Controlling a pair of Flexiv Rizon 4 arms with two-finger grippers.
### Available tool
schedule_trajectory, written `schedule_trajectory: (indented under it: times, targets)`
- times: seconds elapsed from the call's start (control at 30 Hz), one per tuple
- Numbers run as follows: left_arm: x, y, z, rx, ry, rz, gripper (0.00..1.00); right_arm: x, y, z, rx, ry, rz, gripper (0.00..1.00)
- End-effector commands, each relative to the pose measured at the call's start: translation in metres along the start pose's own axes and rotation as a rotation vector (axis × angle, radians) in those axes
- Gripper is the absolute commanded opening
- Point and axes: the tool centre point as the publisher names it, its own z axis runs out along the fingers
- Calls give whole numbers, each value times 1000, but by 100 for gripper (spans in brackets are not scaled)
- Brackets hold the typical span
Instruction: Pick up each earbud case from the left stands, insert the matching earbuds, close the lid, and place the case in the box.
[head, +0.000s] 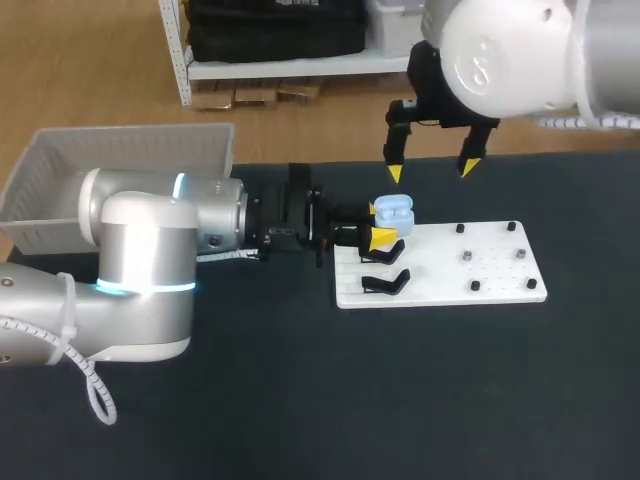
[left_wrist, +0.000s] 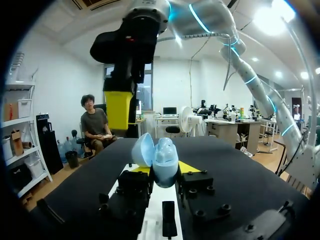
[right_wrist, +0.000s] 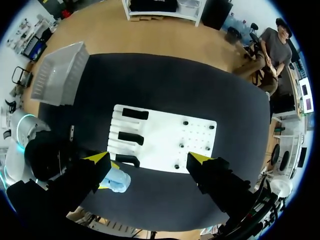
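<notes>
Pinching lid-open earbud case (head: 393, 209): left hand (head: 380, 224) | right hand (head: 431, 171) spread above | case contents unclear

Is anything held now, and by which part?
The left gripper holds the open blue earbud case by its lower body, jaws on both sides. The right gripper holds nothing.

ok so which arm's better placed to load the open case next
Right. The left gripper is shut on the open earbud case, so it is busy; the right gripper hangs open and empty above the white board.
</notes>
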Motion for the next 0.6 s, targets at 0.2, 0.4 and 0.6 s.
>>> schedule_trajectory:
  times: [0.2,0.4,0.6]
  targets:
    - [1,0,1,-4,-3,2,0,-7,-2,26,-11,95,15,100]
    - [1,0,1,-4,-3,2,0,7,-1,30,-9,116,12,100]
    - [1,0,1,-4,-3,2,0,27,1,27,-8,121,11,100]
